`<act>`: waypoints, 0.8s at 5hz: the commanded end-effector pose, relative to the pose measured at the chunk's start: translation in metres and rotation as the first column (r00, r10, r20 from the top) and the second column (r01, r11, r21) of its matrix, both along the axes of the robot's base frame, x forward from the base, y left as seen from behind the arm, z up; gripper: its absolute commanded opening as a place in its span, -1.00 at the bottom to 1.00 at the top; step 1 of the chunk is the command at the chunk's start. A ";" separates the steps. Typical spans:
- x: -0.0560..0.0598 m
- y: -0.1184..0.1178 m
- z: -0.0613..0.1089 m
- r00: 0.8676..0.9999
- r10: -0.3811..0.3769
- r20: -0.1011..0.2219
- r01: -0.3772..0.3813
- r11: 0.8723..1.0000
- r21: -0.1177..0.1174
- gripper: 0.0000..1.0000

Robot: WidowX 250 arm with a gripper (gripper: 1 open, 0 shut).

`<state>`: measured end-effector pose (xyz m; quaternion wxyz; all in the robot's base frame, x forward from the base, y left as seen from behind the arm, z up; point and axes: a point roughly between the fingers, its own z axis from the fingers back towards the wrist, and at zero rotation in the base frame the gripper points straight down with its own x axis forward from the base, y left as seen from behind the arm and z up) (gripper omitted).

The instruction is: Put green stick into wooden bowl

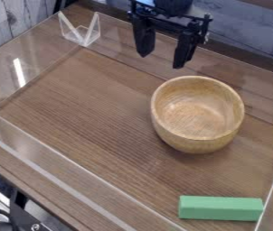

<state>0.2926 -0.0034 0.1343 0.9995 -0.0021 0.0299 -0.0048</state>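
Observation:
The green stick (221, 208) lies flat on the wooden table near the front right corner, close to the clear side wall. The wooden bowl (198, 113) stands upright and empty right of the table's centre. My gripper (165, 50) hangs at the back of the scene, pointing down, above and behind the bowl's left side. Its two dark fingers (143, 41) stand apart with nothing between them. It touches neither the stick nor the bowl.
Clear acrylic walls (31, 149) fence the wooden table on the front, left and right. A small clear stand (79, 30) sits at the back left corner. Bare tabletop (85, 108) stretches left of the bowl.

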 end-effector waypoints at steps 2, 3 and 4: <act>-0.031 -0.043 -0.016 0.921 -0.390 -0.021 0.389 0.921 -0.012 1.00; -0.047 -0.068 -0.028 0.834 -0.552 0.003 0.552 0.834 -0.004 -1.00; -0.067 -0.084 -0.034 0.687 -0.726 0.032 0.726 0.687 0.009 1.00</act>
